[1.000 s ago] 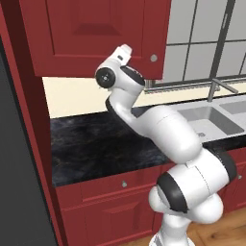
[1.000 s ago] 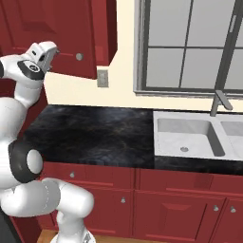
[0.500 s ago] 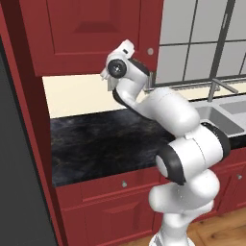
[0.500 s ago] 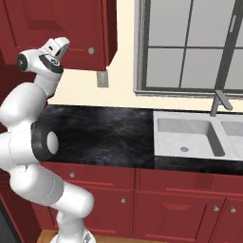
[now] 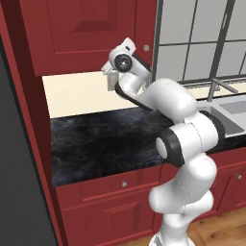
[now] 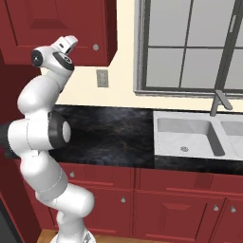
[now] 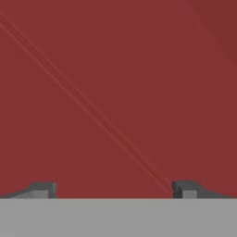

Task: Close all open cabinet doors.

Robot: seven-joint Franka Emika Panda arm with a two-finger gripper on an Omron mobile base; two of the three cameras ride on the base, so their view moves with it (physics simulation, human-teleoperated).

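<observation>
A tall dark-red cabinet door (image 5: 86, 33) with a raised panel hangs above the counter; its small silver knob (image 5: 146, 48) sits at the lower right corner. From the right base view the same cabinet door (image 6: 61, 19) and its knob (image 6: 96, 47) stand slightly out from the cabinet front. My gripper (image 5: 126, 45) is raised against the door's lower edge, just left of the knob, and it also appears in the right base view as the gripper (image 6: 67, 43). Seen from the hand, the gripper (image 7: 113, 189) is open, its fingertips (image 7: 44, 189) wide apart and nothing between them, facing plain red door surface at close range.
A black stone counter (image 6: 109, 133) runs under the cabinet, with red drawer fronts (image 5: 120, 185) below. A wall outlet (image 6: 101, 78) is behind the hand. The steel sink (image 6: 190, 137), its faucet (image 6: 219, 102) and a window (image 6: 190, 45) lie to the right. A tall red panel (image 5: 29, 144) stands at the left.
The hand has moved a little up and right along the door's lower edge toward the knob. The arm's elbow and upper links have swung round behind it.
</observation>
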